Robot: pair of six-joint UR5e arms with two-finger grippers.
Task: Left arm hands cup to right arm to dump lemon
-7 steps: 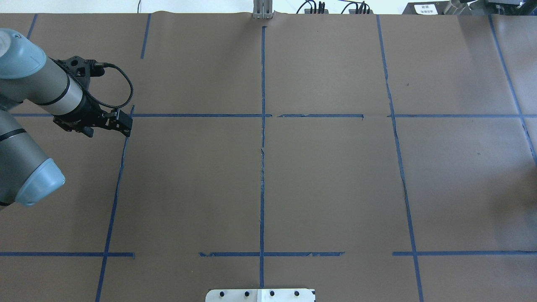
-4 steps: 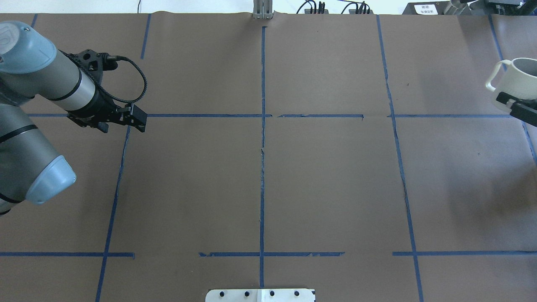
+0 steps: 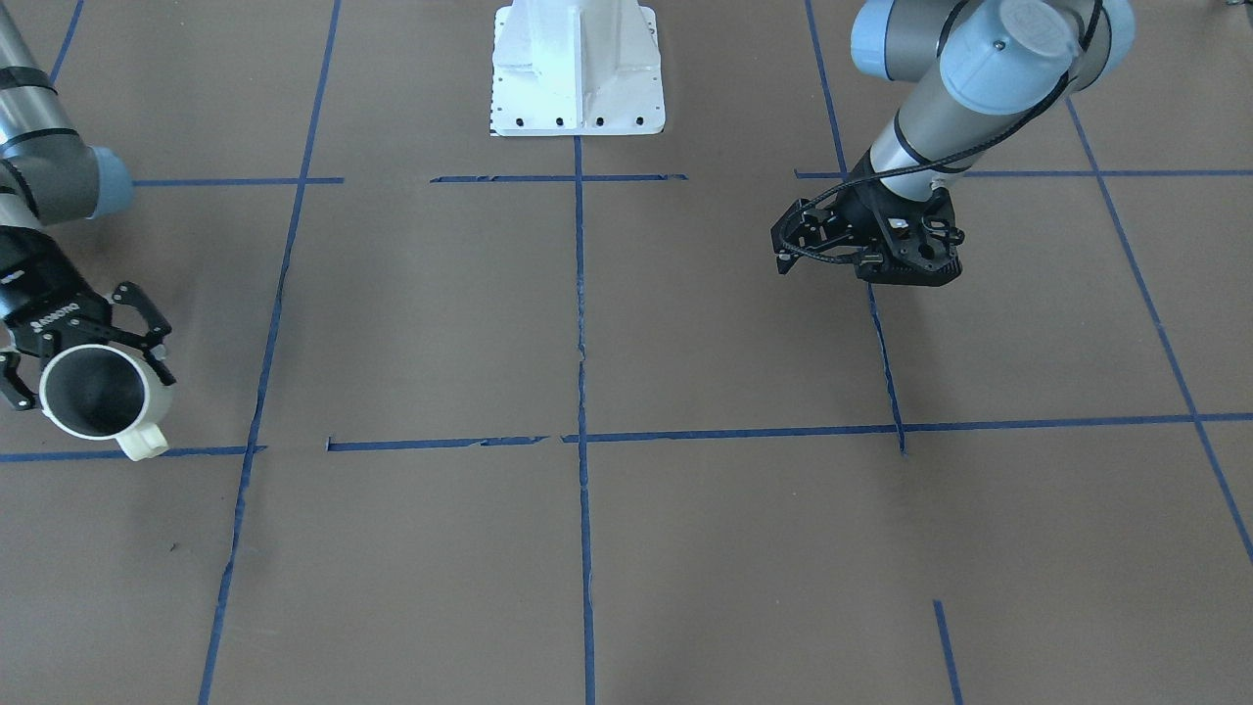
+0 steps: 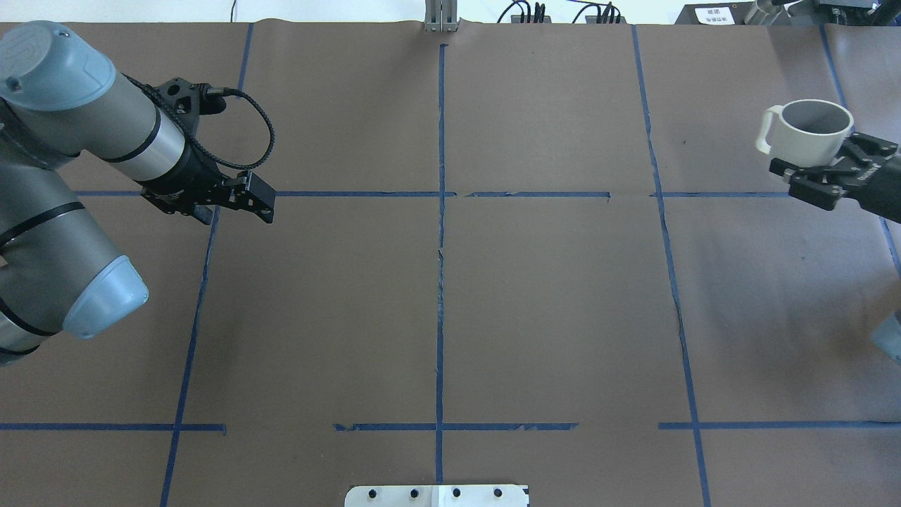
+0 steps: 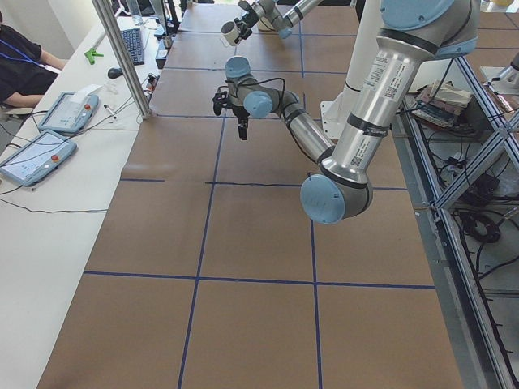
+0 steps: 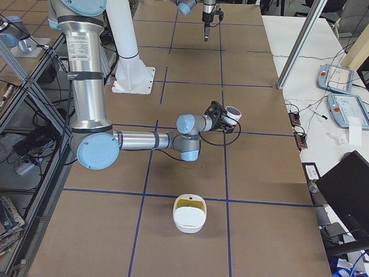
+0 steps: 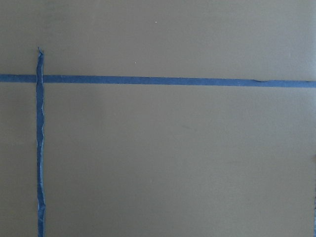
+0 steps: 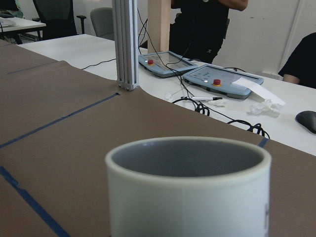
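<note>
My right gripper (image 4: pixel 822 160), lettered "ROBOTIQ", is shut on the white cup (image 4: pixel 809 130) and holds it upright above the table's right side. The cup's handle points toward the table's middle. The cup also shows in the front view (image 3: pixel 93 397), in the right side view (image 6: pixel 233 113) and close up in the right wrist view (image 8: pixel 187 182). Its grey inside looks empty in the front view. No lemon slice shows in any view. My left gripper (image 4: pixel 257 197) is open and empty, hanging over a blue tape crossing on the left side; it also shows in the front view (image 3: pixel 871 259).
Brown paper with blue tape lines (image 4: pixel 440 232) covers the table. A white bowl (image 6: pixel 189 214) with a yellowish inside stands near the table's right end. The robot's white base (image 3: pixel 578 69) is at the near edge. Pendants and cables lie on the white bench (image 8: pixel 217 84) beyond.
My right gripper has come in from the right edge with the cup and moved toward the table's middle. My left arm has moved right, toward the centre.
</note>
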